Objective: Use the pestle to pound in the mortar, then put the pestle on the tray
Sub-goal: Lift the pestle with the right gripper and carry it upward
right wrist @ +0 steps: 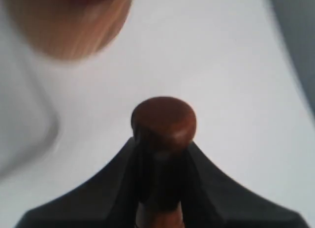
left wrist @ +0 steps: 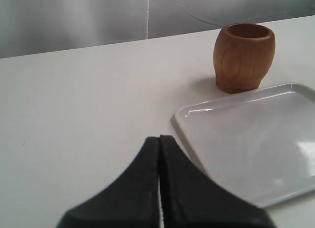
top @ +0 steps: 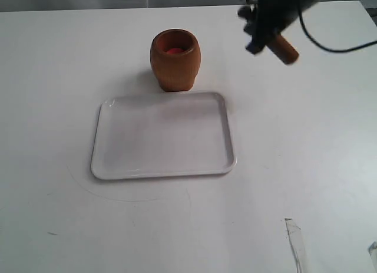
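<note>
- R pincer (top: 268,38) clamped on the pestle (top: 285,50), held up off the worktop (top: 318,167), upper right in ext view.
- Pestle's long axis slanted. One end pokes out down-right, away from the mortar (top: 175,61). The rest is hidden behind the pincer.
- Mortar upright, left of and lower than R pincer, well apart. It sits just beside the far rim of the tray (top: 165,137); touching or not, can't tell.
- Prob next: carry left over the mouth and tip pestle upright.
- L pincer (left wrist: 158,144) closed together, nothing in it, raised, off to the side of the tray corner. Not seen in ext view.
- R wrist view blurred, so mortar is just an orange smear. Inside looks reddish; contents unclear.
</note>
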`<state>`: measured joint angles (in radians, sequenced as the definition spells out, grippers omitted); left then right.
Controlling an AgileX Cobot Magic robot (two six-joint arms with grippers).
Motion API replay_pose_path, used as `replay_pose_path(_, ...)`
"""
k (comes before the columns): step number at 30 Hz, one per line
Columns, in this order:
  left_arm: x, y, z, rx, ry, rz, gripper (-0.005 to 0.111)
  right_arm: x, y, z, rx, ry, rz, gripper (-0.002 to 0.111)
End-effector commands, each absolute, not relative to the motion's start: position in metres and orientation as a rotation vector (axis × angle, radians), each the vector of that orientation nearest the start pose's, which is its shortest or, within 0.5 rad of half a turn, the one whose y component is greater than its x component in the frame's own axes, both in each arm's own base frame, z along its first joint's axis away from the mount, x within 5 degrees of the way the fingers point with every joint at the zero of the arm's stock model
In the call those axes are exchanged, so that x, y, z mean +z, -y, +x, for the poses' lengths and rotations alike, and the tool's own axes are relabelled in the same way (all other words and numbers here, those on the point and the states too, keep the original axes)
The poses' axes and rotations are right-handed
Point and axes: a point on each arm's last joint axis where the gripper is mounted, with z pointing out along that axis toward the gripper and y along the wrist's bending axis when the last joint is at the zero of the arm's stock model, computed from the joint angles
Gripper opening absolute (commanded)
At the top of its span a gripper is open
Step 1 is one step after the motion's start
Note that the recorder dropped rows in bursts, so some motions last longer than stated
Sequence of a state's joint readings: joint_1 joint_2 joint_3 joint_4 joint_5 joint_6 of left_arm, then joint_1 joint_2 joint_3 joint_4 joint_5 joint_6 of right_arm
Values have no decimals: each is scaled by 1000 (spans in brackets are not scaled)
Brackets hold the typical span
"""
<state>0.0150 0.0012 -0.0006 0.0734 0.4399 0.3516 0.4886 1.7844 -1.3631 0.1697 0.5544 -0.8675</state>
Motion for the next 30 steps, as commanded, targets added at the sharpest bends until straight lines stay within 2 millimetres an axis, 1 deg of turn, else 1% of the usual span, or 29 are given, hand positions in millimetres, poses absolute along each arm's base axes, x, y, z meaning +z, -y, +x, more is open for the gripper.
replay_pose_path(1,174,-3,51,302,-1897,361,0,326,-202,341,190,-1763,-1023,0)
replay_pose_path(3,174,-3,51,302,-1897,361,0,334,-210,337,255,-1720,-968,0)
replay_pose_path(4,174,-3,51,302,-1897,361,0,337,-217,334,272,-1684,-976,0)
replay_pose_path(6,174,-3,51,302,-1897,361,0,333,-232,330,315,-1654,-979,0)
replay_pose_path(10,174,-3,51,302,-1897,361,0,319,-262,324,316,-1614,-994,0)
replay_pose_path(13,174,-3,51,302,-1897,361,0,303,-280,320,355,-1627,-1013,0)
replay_pose_path(14,174,-3,51,302,-1897,361,0,298,-284,320,387,-1648,-992,0)
replay_pose_path(16,174,-3,51,302,-1897,361,0,292,-288,322,461,-1681,-941,0)
replay_pose_path(18,174,-3,51,302,-1897,361,0,287,-291,322,474,-1664,-984,0)
replay_pose_path(24,174,-3,51,302,-1897,361,0,290,-293,318,521,-1633,-1013,0)
replay_pose_path(26,174,-3,51,302,-1897,361,0,289,-292,319,500,-1634,-1013,0)
replay_pose_path(28,174,-3,51,302,-1897,361,0,288,-289,323,477,-1688,-944,0)
replay_pose_path(30,174,-3,51,302,-1897,361,0,290,-287,324,499,-1727,-878,0)
